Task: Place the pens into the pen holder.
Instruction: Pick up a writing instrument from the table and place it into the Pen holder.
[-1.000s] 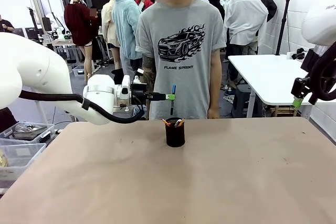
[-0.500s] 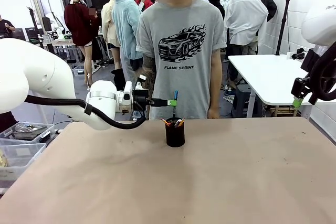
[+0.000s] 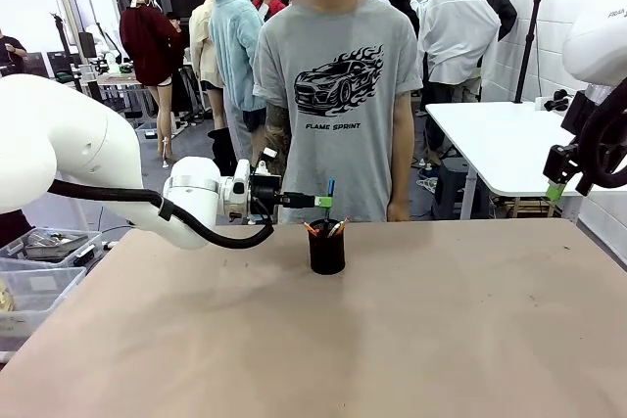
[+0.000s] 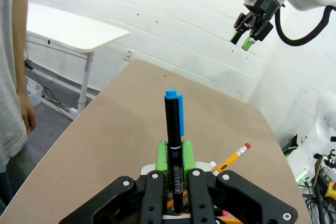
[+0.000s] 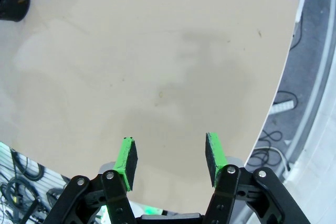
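The dark pen with the blue cap (image 3: 328, 205) is standing upright, its lower end already dipping into the black pen holder (image 3: 326, 248) near the far middle of the table (image 3: 392, 340). It's held vertical so it can slide straight in next to the orange pencil (image 4: 229, 160) and whatever else is in there. The left gripper (image 3: 321, 202) has its fingers pinched tight on the pen's barrel. The right gripper (image 5: 169, 159) hangs empty, fingers partly spread, well off to the side, keeping clear I guess.
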`<action>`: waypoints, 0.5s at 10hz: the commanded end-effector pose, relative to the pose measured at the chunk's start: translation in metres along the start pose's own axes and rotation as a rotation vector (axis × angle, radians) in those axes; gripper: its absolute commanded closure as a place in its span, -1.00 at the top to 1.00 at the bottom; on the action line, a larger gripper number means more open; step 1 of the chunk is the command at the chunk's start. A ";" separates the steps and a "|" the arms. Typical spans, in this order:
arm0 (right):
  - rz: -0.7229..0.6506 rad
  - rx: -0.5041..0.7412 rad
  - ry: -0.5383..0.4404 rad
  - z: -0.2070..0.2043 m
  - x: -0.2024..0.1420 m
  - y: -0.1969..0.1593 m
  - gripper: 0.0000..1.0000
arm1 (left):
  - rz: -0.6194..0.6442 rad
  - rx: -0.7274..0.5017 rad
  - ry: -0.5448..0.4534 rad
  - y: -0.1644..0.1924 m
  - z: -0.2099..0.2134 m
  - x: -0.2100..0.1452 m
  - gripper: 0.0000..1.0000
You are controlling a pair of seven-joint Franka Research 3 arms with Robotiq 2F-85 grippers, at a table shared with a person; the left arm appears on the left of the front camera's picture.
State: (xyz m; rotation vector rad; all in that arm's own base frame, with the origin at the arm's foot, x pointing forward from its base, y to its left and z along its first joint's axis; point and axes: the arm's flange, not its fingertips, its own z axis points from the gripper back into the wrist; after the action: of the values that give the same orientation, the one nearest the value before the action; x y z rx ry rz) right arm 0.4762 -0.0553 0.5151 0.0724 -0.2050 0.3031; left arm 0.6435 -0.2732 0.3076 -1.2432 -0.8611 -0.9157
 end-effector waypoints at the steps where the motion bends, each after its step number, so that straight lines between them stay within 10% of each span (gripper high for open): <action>1: 0.000 -0.007 -0.002 0.000 -0.001 0.001 0.33 | -0.020 -0.009 0.011 -0.009 0.009 0.002 0.07; 5: 0.000 -0.007 -0.002 0.000 -0.001 0.001 0.33 | -0.021 0.029 0.030 -0.031 0.038 0.025 0.25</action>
State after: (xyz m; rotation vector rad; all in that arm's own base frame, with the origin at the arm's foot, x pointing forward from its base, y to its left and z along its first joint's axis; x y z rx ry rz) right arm 0.4762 -0.0554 0.5151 0.0724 -0.2049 0.3029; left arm 0.6349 -0.2534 0.3356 -1.2285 -0.8781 -0.9285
